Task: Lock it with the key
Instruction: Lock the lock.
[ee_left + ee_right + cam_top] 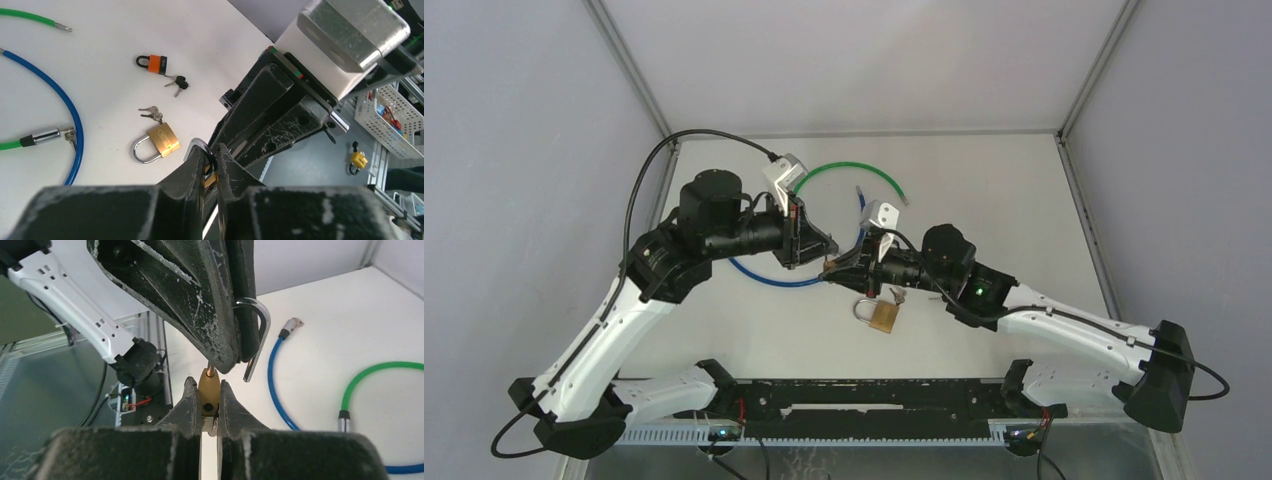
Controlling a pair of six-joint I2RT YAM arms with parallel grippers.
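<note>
Right claw [209, 386] clamped on a brass padlock [209, 396], left claw [239, 357] on its shackle [263, 325]; orange padlock [156, 63] solely in left-wrist view.

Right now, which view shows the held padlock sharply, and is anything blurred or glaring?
Right wrist view: held padlock and its shackle sharp, a highlight on the steel, right fingers soft. Left wrist view: left fingers dark and blurred, mostly hiding it; the loose brass padlock is crisp. Top view: even light, lock too small.

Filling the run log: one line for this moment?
left gripper: shut on shackle | right gripper: shut on padlock body | shackle open
</note>
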